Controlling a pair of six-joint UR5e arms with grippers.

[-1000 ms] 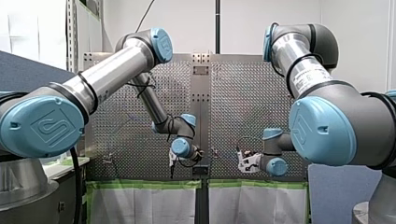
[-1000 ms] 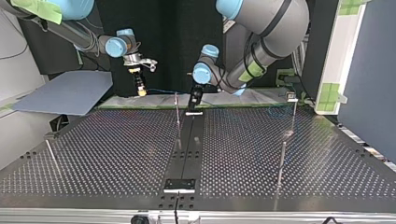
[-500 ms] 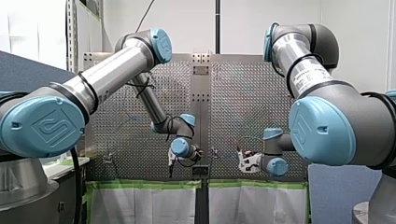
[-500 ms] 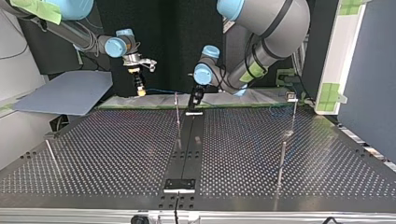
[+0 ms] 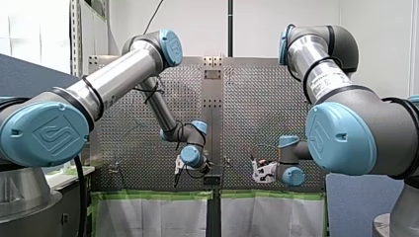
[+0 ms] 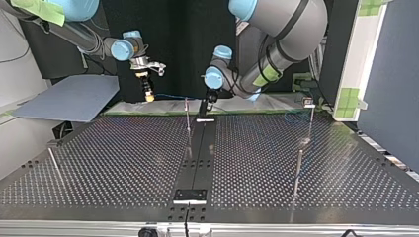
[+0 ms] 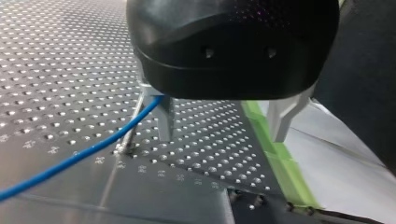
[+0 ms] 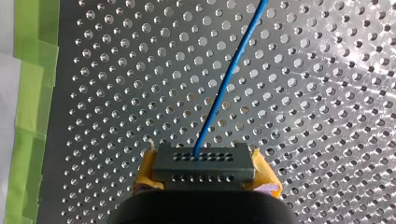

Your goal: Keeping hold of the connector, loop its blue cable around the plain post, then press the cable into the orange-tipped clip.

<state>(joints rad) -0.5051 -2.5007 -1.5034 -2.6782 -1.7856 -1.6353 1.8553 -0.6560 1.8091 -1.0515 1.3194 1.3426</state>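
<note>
Status: connector [image 8: 204, 163] is clamped between the yellow pads [image 8: 144, 177] of my right gripper [image 8: 205, 173]. The blue cable [image 8: 224, 88] is led straight ahead of it. My left gripper [image 7: 223, 133] is held with fingers apart, nothing between them. The cable is passed just beside one finger, outside the gap, next to a thin post [image 7: 132, 128]. Loop judged not closed. Clip step untouched; clip cannot be made out. Perforated metal table [image 8: 327, 93], green tape [image 7: 271, 158] at its edge, white wall [image 5: 257, 24] beyond.

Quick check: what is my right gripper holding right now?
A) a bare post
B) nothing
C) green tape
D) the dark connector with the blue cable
D: in the right wrist view the right gripper clamps the dark connector between its yellow pads, the blue cable running out of it.
</note>
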